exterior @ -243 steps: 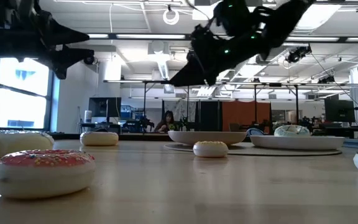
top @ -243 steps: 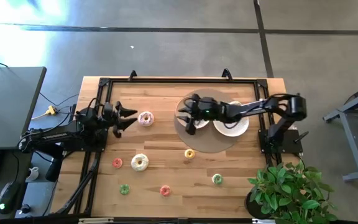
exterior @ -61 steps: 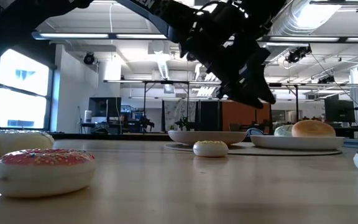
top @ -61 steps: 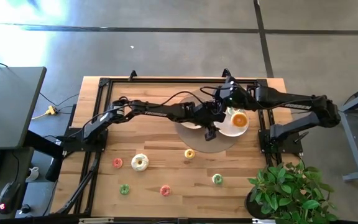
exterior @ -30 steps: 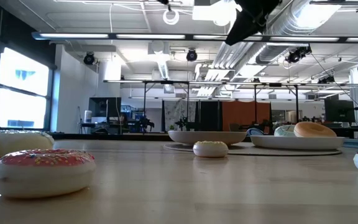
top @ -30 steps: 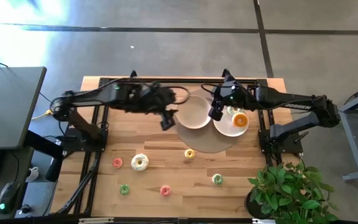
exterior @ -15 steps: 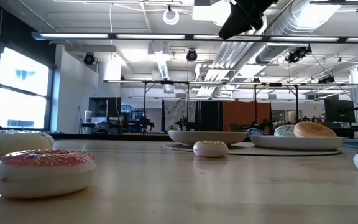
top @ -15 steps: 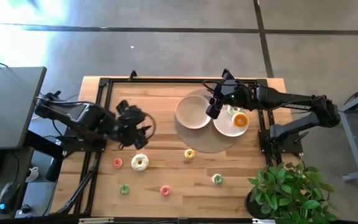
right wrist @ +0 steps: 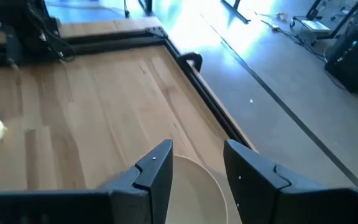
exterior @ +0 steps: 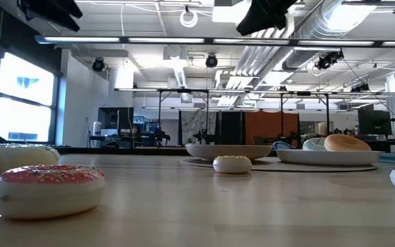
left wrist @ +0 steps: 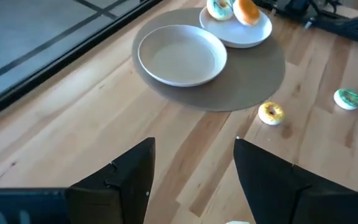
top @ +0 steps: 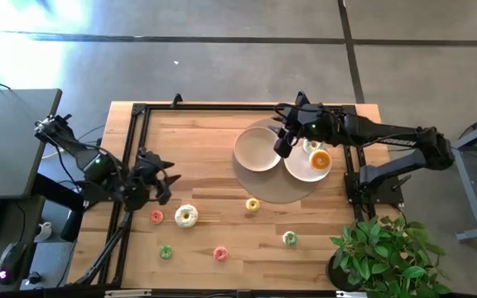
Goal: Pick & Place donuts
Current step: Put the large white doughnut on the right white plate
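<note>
Overhead, the round grey mat (top: 278, 184) serves as the landmark: on it sit the beige plate (top: 257, 150), bare inside, and the white plate (top: 308, 162), which carries the orange donut (top: 320, 159) and a green-and-white donut (top: 310, 146) side by side. The right gripper (top: 281, 146) hangs over the mat, above the gap between the two plates, its fingers spread and holding nothing. The left gripper (top: 164, 176) is well off the mat toward the table's left edge, fingers also spread and empty. The yellow donut (top: 252, 204) lies just off the mat's near rim; farther out rest the large white donut (top: 186, 216), the red donut (top: 156, 217), a small green donut (top: 166, 252), another red donut (top: 219, 253), and a green donut (top: 289, 238). At table height, a pink-iced donut (exterior: 46, 189) fills the foreground, the yellow one (exterior: 232, 164) sits in front of the mat, and the orange one (exterior: 346, 143) rises above the white plate's rim (exterior: 326, 156). From the left wrist, dark fingers (left wrist: 127, 174) stand apart, with mat (left wrist: 257, 78), both plates and the yellow donut (left wrist: 270, 112) ahead. From the right wrist, separated fingers (right wrist: 155, 167) frame the beige plate's edge (right wrist: 209, 181).
</note>
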You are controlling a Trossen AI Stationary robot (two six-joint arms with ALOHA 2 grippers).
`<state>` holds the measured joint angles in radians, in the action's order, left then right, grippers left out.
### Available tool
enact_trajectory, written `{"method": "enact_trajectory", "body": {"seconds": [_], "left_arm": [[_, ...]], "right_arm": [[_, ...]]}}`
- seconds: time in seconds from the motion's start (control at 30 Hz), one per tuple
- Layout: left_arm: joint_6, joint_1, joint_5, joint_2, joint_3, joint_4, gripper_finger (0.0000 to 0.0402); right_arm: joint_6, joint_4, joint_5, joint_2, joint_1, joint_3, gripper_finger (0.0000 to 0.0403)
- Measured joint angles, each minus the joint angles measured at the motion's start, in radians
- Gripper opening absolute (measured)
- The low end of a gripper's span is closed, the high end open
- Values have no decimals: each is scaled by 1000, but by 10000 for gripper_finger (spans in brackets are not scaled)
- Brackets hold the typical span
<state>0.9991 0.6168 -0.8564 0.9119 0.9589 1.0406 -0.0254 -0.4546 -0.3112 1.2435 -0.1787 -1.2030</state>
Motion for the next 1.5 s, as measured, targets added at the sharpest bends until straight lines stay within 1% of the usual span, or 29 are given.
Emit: {"method": "enact_trajectory", "body": {"seconds": [0.07,0.17,0.3,0.37,0.5,0.63,0.77,0.87,0.97,1.1,1.2,1.23,1.3,1.37,1.4,1.43,1.5], "left_arm": [[2,15,-19,-47,-61,-39,214],[1,21,-36,-108,-130,-86,214],[1,19,-39,-163,-209,-102,214],[1,19,-46,-182,-242,-103,214],[2,19,-47,-202,-305,-116,214],[8,19,-45,-227,-352,-155,214],[8,19,-48,-256,-379,-190,214],[20,19,-47,-262,-393,-210,214],[20,19,-44,-262,-399,-227,214],[20,19,-44,-261,-399,-231,214],[20,19,-44,-261,-399,-231,214],[20,19,-44,-261,-399,-231,214],[20,19,-44,-261,-399,-231,214],[20,19,-44,-260,-399,-231,214],[20,19,-44,-260,-399,-231,214],[20,19,-44,-260,-399,-231,214],[20,19,-44,-260,-399,-230,214]], "right_arm": [[1,-4,26,-13,0,0,140],[5,-15,110,-31,0,0,140],[3,-30,196,-47,3,0,140],[2,-69,218,-54,4,0,140],[-28,-205,217,-55,4,0,140],[-95,-308,226,-55,4,0,140],[-105,-334,253,-75,5,0,140],[-107,-328,326,-86,13,10,140],[-108,-301,395,-80,57,62,140],[-136,-161,451,-79,127,194,140],[-156,9,461,-78,172,313,140],[-153,89,458,-78,182,356,140],[-111,306,402,-79,201,455,140],[-87,570,315,-77,212,562,140],[-86,698,289,-70,215,613,140],[-85,819,284,-63,213,655,140],[-86,998,294,-40,211,720,140]]}}
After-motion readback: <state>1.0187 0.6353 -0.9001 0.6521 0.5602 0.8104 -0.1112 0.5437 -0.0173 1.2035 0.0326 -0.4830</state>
